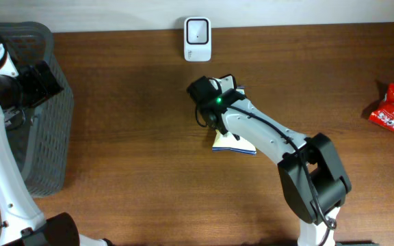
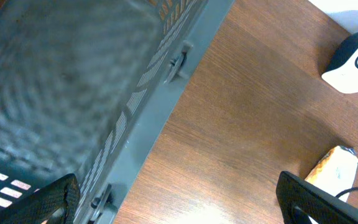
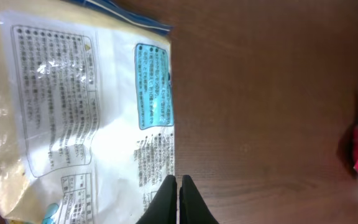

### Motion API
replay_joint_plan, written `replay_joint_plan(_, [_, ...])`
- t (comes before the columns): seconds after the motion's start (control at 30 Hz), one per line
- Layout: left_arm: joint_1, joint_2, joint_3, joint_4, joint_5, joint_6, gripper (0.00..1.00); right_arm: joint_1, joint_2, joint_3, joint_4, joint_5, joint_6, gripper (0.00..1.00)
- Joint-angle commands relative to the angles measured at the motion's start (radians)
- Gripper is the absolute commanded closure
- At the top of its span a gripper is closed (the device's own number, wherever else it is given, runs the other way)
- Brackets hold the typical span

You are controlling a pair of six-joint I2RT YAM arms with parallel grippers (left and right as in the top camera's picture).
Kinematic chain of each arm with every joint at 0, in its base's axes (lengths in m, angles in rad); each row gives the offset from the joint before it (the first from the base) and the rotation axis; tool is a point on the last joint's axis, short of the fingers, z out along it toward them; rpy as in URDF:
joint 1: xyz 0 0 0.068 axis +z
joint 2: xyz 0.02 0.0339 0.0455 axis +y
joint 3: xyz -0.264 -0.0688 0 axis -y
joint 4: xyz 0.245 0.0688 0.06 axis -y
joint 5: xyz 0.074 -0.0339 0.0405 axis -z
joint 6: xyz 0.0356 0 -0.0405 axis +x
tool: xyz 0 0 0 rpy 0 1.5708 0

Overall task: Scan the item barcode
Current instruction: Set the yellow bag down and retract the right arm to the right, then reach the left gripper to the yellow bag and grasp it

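Shut above the edge of the flat white-and-yellow printed snack packet [image 3: 73,106], the right gripper [image 3: 179,186] holds nothing. The packet lies on the brown wooden table [image 1: 115,137], near the white box scanner [image 1: 197,39], not yet scanned. The left gripper [image 2: 179,205] gapes wide, empty.
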Motion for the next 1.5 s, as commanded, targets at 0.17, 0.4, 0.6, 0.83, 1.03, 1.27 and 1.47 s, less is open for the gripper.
replay_joint_plan(0.17, [0.005, -0.004, -0.003, 0.001, 0.010, -0.010, 0.01, -0.389, -0.063, 0.374, -0.346, -0.547, 0.021, 0.01])
replay_joint_plan(0.4, [0.005, -0.004, -0.003, 0.001, 0.010, -0.009, 0.01, -0.768, -0.055, 0.363, -0.407, -0.581, 0.014, 0.01])
replay_joint_plan(0.6, [0.004, -0.004, -0.003, 0.051, 0.061, -0.055, 0.01, -0.887, -0.055, 0.363, -0.407, -0.581, 0.014, 0.01])
replay_joint_plan(0.83, [-0.102, -0.004, -0.003, -0.116, 0.731, 0.281, 0.14, -0.890, -0.055, 0.363, -0.407, -0.581, 0.014, 0.01])
replay_joint_plan(1.03, [-0.509, 0.020, -0.037, -0.040, 0.315, 0.142, 0.01, -0.890, -0.055, 0.363, -0.407, -0.581, 0.014, 0.01])
replay_joint_plan(1.27, [-0.774, 0.174, -0.330, 0.342, 0.246, -0.025, 0.01, -0.890, -0.055, 0.363, -0.407, -0.581, 0.014, 0.01])
replay_joint_plan(1.47, [-0.801, 0.439, -0.420, 0.758, 0.246, -0.084, 0.01, -0.890, -0.055, 0.363, -0.407, -0.581, 0.014, 0.01])
